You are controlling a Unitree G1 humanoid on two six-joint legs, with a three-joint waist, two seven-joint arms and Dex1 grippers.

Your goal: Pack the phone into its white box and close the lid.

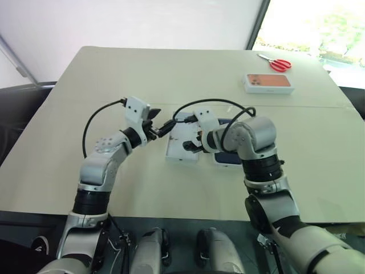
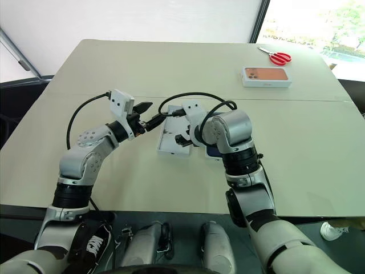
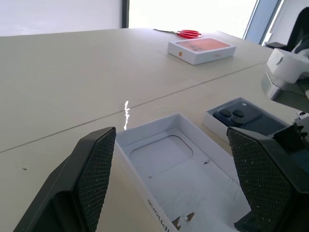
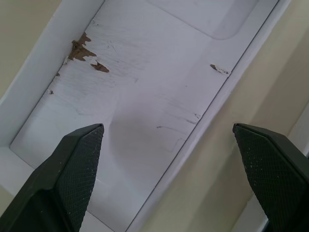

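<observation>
The lid (image 3: pixel 178 169) lies upside down on the table, open side up. It is white inside, with a rounded recess and small brown tears (image 4: pixel 84 50). Just right of it the dark navy phone (image 3: pixel 246 121) lies camera side up inside the shallow white box (image 3: pixel 210 121), partly behind my right forearm (image 1: pixel 251 137). My left gripper (image 1: pixel 162 127) is open and points level toward the lid's far left edge. My right gripper (image 4: pixel 166 133) is tilted down over the lid's right wall, open with nothing between its fingers.
A white box with an orange phone picture (image 1: pixel 269 83) sits at the far right, with red-handled scissors (image 1: pixel 279 64) beyond it. A seam crosses the tan table (image 1: pixel 85 171). The table's near edge runs just below both arms.
</observation>
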